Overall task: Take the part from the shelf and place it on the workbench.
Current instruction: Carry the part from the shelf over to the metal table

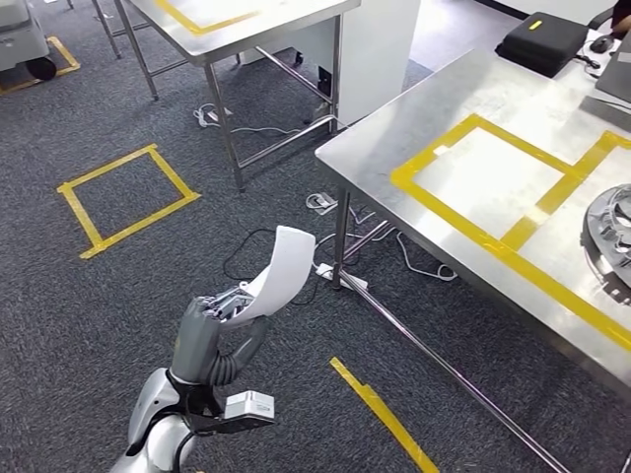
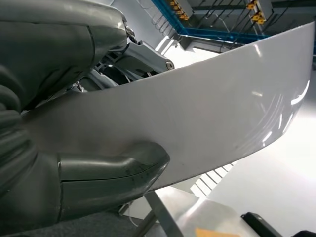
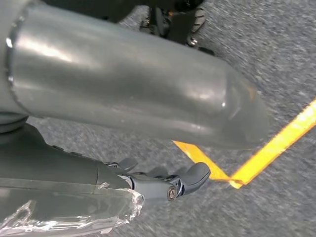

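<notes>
The white curved part (image 1: 281, 271) is up off the floor in the robot's left hand (image 1: 212, 330), pinched at its lower end between the thumb and the darker fingers, as the left wrist view shows close up. Its long axis runs up and forward from the hand, the free end tipping toward the steel surface (image 1: 476, 108) that stands ahead and to the right. I judge the coming move turns on that gap: the part hangs over grey carpet, well apart from the surface's near edge, with the yellow-taped rectangle (image 1: 487, 177) further in, so the left arm must carry it rightward and higher to clear the edge. The right hand (image 3: 160, 182) hangs low over the carpet beside a strip of yellow floor tape (image 3: 275, 148); it holds nothing, its fingers loosely extended. A grey metal casting (image 1: 610, 241) already lies at the surface's right end. A black case (image 1: 543, 39) sits at the far corner; I can read no writing or brand anywhere.
</notes>
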You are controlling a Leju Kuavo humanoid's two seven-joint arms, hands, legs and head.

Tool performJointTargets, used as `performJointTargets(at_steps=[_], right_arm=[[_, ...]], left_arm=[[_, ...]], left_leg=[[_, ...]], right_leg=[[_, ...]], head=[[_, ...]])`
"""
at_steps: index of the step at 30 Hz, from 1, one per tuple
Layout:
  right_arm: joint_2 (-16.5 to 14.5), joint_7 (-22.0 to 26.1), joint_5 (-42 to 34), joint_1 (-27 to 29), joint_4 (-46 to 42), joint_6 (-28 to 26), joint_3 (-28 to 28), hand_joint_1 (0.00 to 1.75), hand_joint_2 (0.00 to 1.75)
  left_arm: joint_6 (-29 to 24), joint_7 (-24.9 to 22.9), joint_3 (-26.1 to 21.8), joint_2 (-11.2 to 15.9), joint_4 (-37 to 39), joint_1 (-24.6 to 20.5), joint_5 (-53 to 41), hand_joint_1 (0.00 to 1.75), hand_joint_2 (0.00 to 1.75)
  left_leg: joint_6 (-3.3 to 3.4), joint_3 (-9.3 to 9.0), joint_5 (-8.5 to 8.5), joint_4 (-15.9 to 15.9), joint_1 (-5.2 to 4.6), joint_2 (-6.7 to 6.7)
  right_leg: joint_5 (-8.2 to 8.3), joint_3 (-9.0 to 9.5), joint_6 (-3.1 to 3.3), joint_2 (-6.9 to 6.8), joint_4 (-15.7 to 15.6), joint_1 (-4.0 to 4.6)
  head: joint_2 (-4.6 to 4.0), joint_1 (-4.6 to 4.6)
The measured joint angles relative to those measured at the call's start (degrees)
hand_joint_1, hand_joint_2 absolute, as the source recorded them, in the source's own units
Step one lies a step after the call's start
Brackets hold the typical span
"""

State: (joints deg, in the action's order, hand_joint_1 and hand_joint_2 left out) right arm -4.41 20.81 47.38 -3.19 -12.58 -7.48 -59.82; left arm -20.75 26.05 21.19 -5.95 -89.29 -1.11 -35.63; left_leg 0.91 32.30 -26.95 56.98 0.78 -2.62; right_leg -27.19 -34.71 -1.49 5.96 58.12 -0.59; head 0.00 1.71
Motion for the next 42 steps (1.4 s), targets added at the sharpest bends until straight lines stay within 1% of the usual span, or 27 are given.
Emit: performJointTargets(at_steps=[1,3,5,6,7,9,11,14,16,18,19,20,21,23,25,27,29,30,31,33,34,35,36,37,39,41,42], right_arm=[[0.03,0.01,0.02,0.04,0.01,0.01,0.02,0.0,0.0],[0.05,0.03,0.03,-0.14,0.02,0.03,0.07,0.0,0.0],[0.05,0.06,0.03,-0.27,0.02,0.04,0.09,0.0,0.0],[0.05,0.06,0.03,-0.21,0.02,0.04,0.09,0.0,0.0],[0.08,0.06,0.03,-0.12,0.01,0.04,0.09,0.0,0.0],[0.12,0.06,0.03,-0.1,0.01,0.04,0.09,0.0,0.0],[0.14,0.09,0.04,-0.32,0.01,0.04,0.09,0.0,0.0],[0.13,0.11,0.03,-0.28,0.01,0.04,0.1,0.0,0.0],[0.13,0.11,0.03,-0.18,0.0,0.03,0.09,0.0,0.0],[0.13,0.13,0.03,-0.31,-0.01,0.03,0.09,0.0,0.0],[0.13,0.13,0.03,-0.37,0.0,0.04,0.09,0.0,0.0],[0.13,0.13,0.03,-0.38,0.01,0.04,0.09,0.0,0.0],[0.13,0.13,0.03,-0.31,0.01,0.04,0.09,0.0,0.0],[0.13,0.13,0.03,-0.16,0.02,0.04,0.09,0.0,0.0],[0.02,0.14,0.04,-0.17,0.05,0.05,0.09,0.0,0.0],[-0.09,0.14,0.04,-0.24,0.1,0.07,0.09,0.0,0.0],[-0.01,0.13,0.04,-0.1,0.1,0.07,0.09,0.0,0.0],[0.03,0.14,0.04,0.04,0.1,0.06,0.09,0.0,0.0],[0.06,0.14,0.05,0.11,0.11,0.05,0.09,0.0,0.0],[0.05,0.14,0.05,0.02,0.13,0.05,0.09,0.0,0.0],[0.05,0.13,0.04,-0.09,0.13,0.06,0.1,0.0,0.0],[0.06,0.13,0.04,-0.14,0.13,0.07,0.1,0.0,0.0],[0.06,0.13,0.04,-0.12,0.13,0.07,0.1,0.0,0.0],[0.07,0.13,0.04,-0.03,0.13,0.07,0.09,0.0,0.0],[0.12,0.13,0.03,0.08,0.13,0.07,0.09,0.0,0.0],[0.16,0.13,0.04,-0.07,0.13,0.07,0.09,0.0,0.0],[0.17,0.13,0.04,-0.14,0.13,0.07,0.09,0.0,0.0]], left_arm=[[0.05,0.02,-0.09,-0.08,0.09,-0.13,0.0,1.75,1.75],[0.11,0.04,-0.26,-0.12,0.3,-0.2,-0.01,1.75,1.75],[0.12,0.04,-0.35,-0.05,0.6,-0.16,-0.01,1.75,1.75],[0.12,0.04,-0.38,-0.04,0.72,-0.17,-0.02,1.75,1.75],[0.12,0.04,-0.39,-0.04,0.8,-0.17,-0.02,1.75,1.75],[0.12,0.04,-0.43,-0.04,0.87,-0.21,-0.02,1.75,1.75],[0.12,0.04,-0.45,-0.03,0.87,-0.29,-0.02,1.75,1.75],[0.12,0.04,-0.45,-0.09,0.87,-0.43,-0.02,1.75,1.75],[0.12,0.07,-0.44,-0.11,0.87,-0.53,-0.02,1.75,1.75],[0.12,0.1,-0.44,-0.03,0.9,-0.45,-0.02,1.75,1.75],[0.12,0.1,-0.45,0.04,0.93,-0.36,-0.02,1.75,1.75],[0.12,0.09,-0.46,0.12,0.96,-0.28,-0.02,1.75,1.75],[0.12,0.09,-0.46,0.18,0.99,-0.24,-0.02,1.75,1.75],[0.12,0.09,-0.46,0.22,1.01,-0.26,-0.02,1.75,1.75],[0.12,0.09,-0.45,0.25,1.0,-0.29,-0.02,1.75,1.75],[0.12,0.09,-0.45,0.26,1.01,-0.35,-0.02,1.75,1.75],[0.12,0.09,-0.45,0.16,1.01,-0.47,-0.02,1.75,1.75],[0.13,0.09,-0.45,0.07,1.01,-0.51,-0.02,1.75,1.75],[0.13,0.09,-0.45,-0.05,1.01,-0.55,-0.02,1.75,1.75],[0.14,0.1,-0.48,-0.16,1.02,-0.48,-0.02,1.75,1.75],[0.14,0.1,-0.5,-0.14,1.02,-0.41,-0.02,1.75,1.75],[0.14,0.09,-0.53,-0.1,1.04,-0.33,-0.02,1.75,1.75],[0.14,0.09,-0.55,-0.05,1.04,-0.28,-0.02,1.75,1.75],[0.14,0.09,-0.56,-0.04,1.05,-0.27,-0.02,1.75,1.75],[0.14,0.09,-0.57,-0.05,1.07,-0.28,-0.02,1.75,1.75],[0.14,0.09,-0.59,-0.07,1.07,-0.34,-0.02,1.75,1.75],[0.14,0.1,-0.59,-0.09,1.07,-0.38,-0.02,1.75,1.75]], left_leg=[[0.24,-0.12,0.1,-0.27,0.09,0.75],[0.53,-0.19,0.09,-0.38,0.01,2.38],[0.55,-0.2,-0.03,-0.35,-0.08,4.08],[0.51,-0.25,-0.11,-0.35,-0.08,4.84],[0.39,-0.37,-0.22,-0.35,-0.07,5.55],[-0.05,-0.75,-0.54,-0.33,-0.18,6.8],[-0.62,-1.07,-0.8,-0.25,-0.5,7.78],[-1.53,-1.48,-1.13,-0.16,-0.48,8.89],[-2.15,-0.91,-2.93,1.91,-0.19,7.0],[-2.31,2.1,-6.71,8.72,-0.09,4.13],[-2.24,4.09,-8.39,12.78,-0.12,3.48],[-2.09,5.64,-9.21,15.76,-0.18,3.2],[-1.86,6.31,-8.83,16.74,-0.23,3.09],[-1.05,4.46,-5.05,12.12,-0.38,2.38],[0.06,1.12,-1.5,4.57,-0.46,-0.32],[0.54,-0.4,-0.77,1.0,-0.57,-2.11],[0.54,-0.65,-0.66,0.22,-0.51,-1.17],[0.68,-0.83,-0.45,-0.23,-0.37,-0.49],[0.83,-1.01,-0.22,-0.67,-0.22,0.31],[1.05,-1.19,-0.05,-1.1,-0.2,1.99],[1.07,-1.16,-0.08,-1.08,-0.28,2.89],[1.06,-1.15,-0.16,-1.07,-0.34,3.77],[1.02,-1.19,-0.26,-1.06,-0.36,4.61],[0.91,-1.27,-0.37,-1.05,-0.35,5.33],[0.54,-1.67,-0.68,-1.04,-0.32,6.56],[-0.03,-2.04,-1.04,-0.95,-0.57,7.52],[-0.31,-2.18,-1.16,-0.91,-0.7,7.93]], right_leg=[[-1.13,-1.02,-0.24,-1.76,1.89,0.1],[-4.53,-4.46,-0.63,-4.96,8.81,0.04],[-6.36,-7.48,-1.0,-5.64,14.7,-0.2],[-5.74,-7.54,-1.14,-5.82,14.77,-0.28],[-4.12,-6.28,-1.23,-6.2,12.42,-0.36],[-0.76,-1.79,-1.23,-8.35,4.37,-0.27],[0.42,0.94,-0.64,-9.7,-0.38,0.0],[0.45,1.03,0.63,-8.14,-0.73,0.13],[0.64,1.14,1.4,-6.96,-0.87,-0.02],[0.78,1.11,1.91,-5.6,-0.93,-0.03],[0.81,1.05,2.05,-4.82,-0.92,0.07],[0.85,1.01,2.11,-4.0,-0.91,0.19],[0.87,1.01,2.14,-3.2,-0.89,0.32],[0.93,1.08,2.13,-1.57,-0.85,0.58],[1.03,1.0,1.96,-0.12,-0.71,0.69],[1.23,0.53,1.44,1.09,-0.64,0.48],[1.45,0.01,0.73,2.19,-0.74,0.21],[1.22,-0.34,0.41,1.69,-0.43,0.29],[0.42,-1.11,0.12,0.36,0.78,0.41],[-2.73,-4.11,-0.42,-3.51,6.53,0.5],[-4.48,-6.06,-0.71,-4.77,10.44,0.33],[-5.53,-7.58,-0.98,-5.4,13.54,0.14],[-5.58,-8.19,-1.2,-5.74,14.89,-0.03],[-4.57,-7.59,-1.38,-6.0,13.94,-0.17],[-1.03,-3.24,-1.52,-7.37,6.28,-0.3],[0.8,0.67,-0.99,-8.6,-0.22,-0.1],[0.84,1.39,-0.59,-8.71,-1.39,0.04]], head=[[0.0,0.22],[0.0,0.58],[0.0,0.61],[0.0,0.63],[0.0,0.64],[0.0,0.68],[0.0,0.56],[0.0,0.41],[0.0,0.29],[0.0,0.05],[0.0,-0.02],[0.0,-0.05],[0.0,-0.06],[0.0,-0.06],[0.0,0.04],[0.0,-0.03],[0.0,-0.18],[0.0,-0.13],[0.01,0.13],[0.0,0.63],[0.01,0.83],[0.01,0.84],[0.01,0.84],[0.01,0.86],[0.0,0.87],[0.0,0.8],[0.0,0.75]])
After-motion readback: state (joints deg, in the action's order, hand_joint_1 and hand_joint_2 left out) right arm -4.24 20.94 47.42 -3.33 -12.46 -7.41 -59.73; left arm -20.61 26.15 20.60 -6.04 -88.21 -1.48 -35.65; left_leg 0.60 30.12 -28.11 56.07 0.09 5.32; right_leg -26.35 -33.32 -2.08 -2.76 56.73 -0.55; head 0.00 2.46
